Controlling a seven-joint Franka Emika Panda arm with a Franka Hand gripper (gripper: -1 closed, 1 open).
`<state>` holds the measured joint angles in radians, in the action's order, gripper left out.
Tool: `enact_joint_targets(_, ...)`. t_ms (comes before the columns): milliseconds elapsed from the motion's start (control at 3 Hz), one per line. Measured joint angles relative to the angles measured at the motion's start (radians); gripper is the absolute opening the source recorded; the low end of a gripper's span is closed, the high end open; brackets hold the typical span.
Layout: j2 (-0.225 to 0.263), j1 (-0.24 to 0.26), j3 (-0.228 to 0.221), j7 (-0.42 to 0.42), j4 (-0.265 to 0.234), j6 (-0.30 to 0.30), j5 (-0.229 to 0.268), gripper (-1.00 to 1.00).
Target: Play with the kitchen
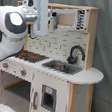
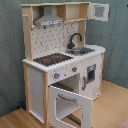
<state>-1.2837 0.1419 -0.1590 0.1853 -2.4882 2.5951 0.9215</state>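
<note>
Kitchen: the tall white and light-wood toy play kitchen (image 2: 62, 60) stands on a wooden floor (image 2: 112, 107) in front of a grey curtain backdrop (image 2: 11, 55); in both exterior views it fills most of the picture.
Upper part: a grey hood (image 2: 49, 20) sits under the top shelf at about 11 o'clock in the second exterior view, with a small white-framed cabinet door (image 2: 100, 11) swung open at 1 o'clock. A white tile-patterned back (image 2: 52, 39) spans the wall below the hood.
Counter: a black hob with red rings (image 2: 52, 59) lies on the white worktop; just beside it, toward 2 o'clock, is the steel sink (image 2: 83, 50) with the black curved faucet (image 2: 74, 39) rising behind it.
Front: the white oven door (image 2: 67, 102) hangs open, swung outward at 6 o'clock in the second exterior view. Small knobs (image 2: 56, 75) sit on the panel under the hob.
Arm: the white Franka arm (image 1: 12, 29) enters at 9 o'clock in the first exterior view, its wrist raised to 11 o'clock in front of the hood area.
Gripper: the gripper (image 1: 52, 20) points toward the kitchen's upper shelf; whether its fingers are apart or closed cannot be told, and no object is seen in it.
</note>
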Motion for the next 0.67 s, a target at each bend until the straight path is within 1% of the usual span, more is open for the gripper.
enact_joint_targets(333,0.031,0.000,0.049,-0.044,-0.002,0.088,0.000,-1.00)
enact_joint_targets(667,0.055,0.000,0.108,-0.094,-0.027,0.164,0.000,-1.00)
